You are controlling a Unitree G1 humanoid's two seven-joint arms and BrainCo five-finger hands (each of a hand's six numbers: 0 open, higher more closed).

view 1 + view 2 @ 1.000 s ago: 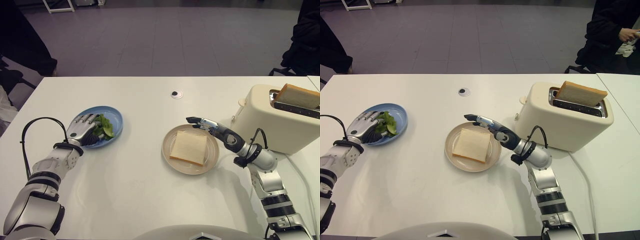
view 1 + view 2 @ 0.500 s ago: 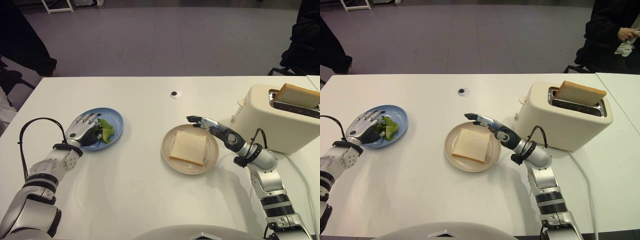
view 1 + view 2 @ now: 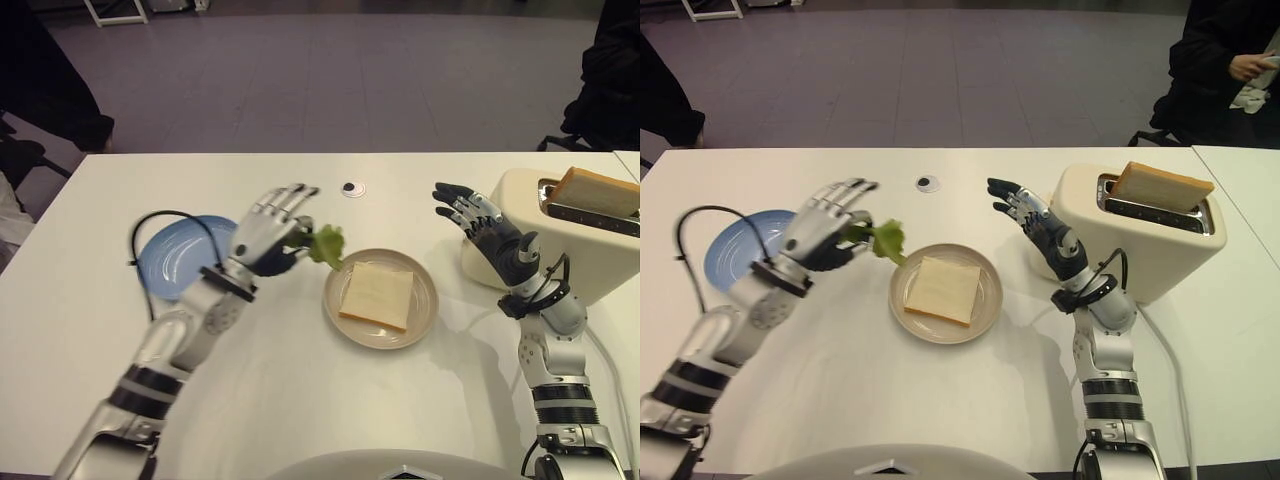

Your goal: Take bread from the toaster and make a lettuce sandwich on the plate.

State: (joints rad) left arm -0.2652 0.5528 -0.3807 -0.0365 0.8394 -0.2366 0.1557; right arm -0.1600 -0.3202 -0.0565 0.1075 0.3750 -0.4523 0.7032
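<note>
The left hand (image 3: 262,230) pinches the lettuce (image 3: 326,243) in the air just left of the plate (image 3: 428,300), where one bread slice (image 3: 377,294) lies, while the right hand (image 3: 485,228), fingers spread and holding nothing, hangs beside the toaster (image 3: 590,265), a second slice (image 3: 597,192) standing in its slot.

Silver-grey shells run down both arms, with black bands at the joints. The left robot hand (image 3: 265,225) has a metallic silver back, dark finger pads and a black wrist cuff, with a black cable (image 3: 165,214) looping off it. The right robot hand (image 3: 482,222) is darker, black and grey, with a thin black wrist cable (image 3: 562,268).
</note>
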